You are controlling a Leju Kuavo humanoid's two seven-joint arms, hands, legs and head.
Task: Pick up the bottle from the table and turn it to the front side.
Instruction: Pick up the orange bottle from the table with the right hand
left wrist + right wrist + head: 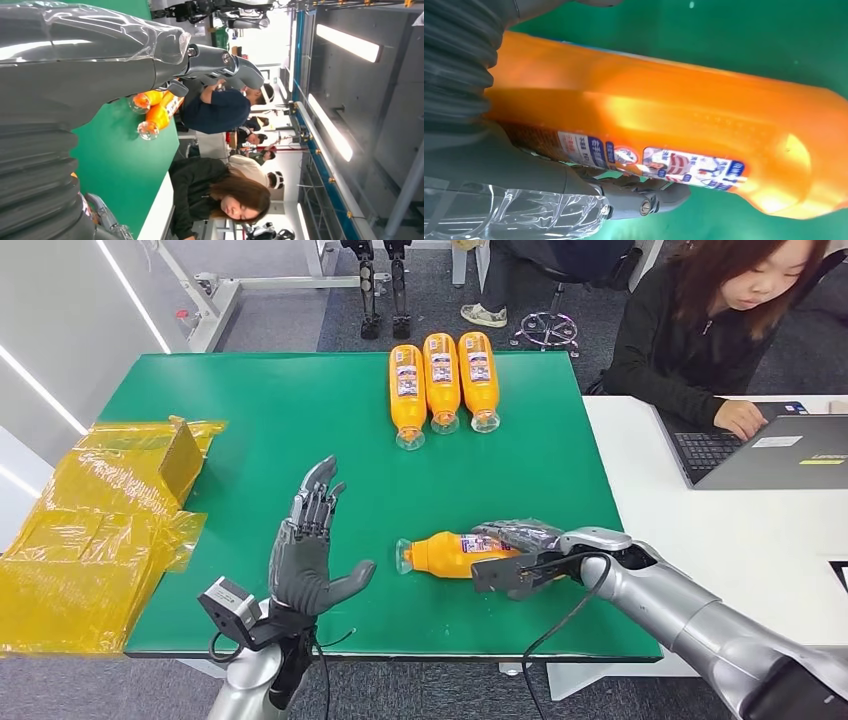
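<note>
Surface: green table (pixel 300 410) in an open office, a white desk (pixel 700 540) just beside it on my right.
Right hand: my right hand (pixel 515 555) lay low on the table with its fingers open and straight beside the label end of the orange bottle (pixel 450 553); my right wrist view had the thumb (pixel 644 197) on the side away from the label, so I judged the bottle not firmly held.
Bottle: lying on its side near the table's front edge, cap end toward my left, body touching the cloth, not yet lifted.
Why there: gripping the base end would leave the cap end free, which I judged would suit rolling it label-up.
Left hand: my left hand (pixel 310 545) stood upright above the front edge, fingers spread, holding nothing, well apart from the bottle, seemingly waiting to receive it.
Further out: three orange bottles (pixel 443 385) side by side at the far edge, labels up.
Left side: yellow wrapping (pixel 100 530) heaped there.
Beyond: a person (pixel 720 330) typing on a laptop (pixel 770 450).
</note>
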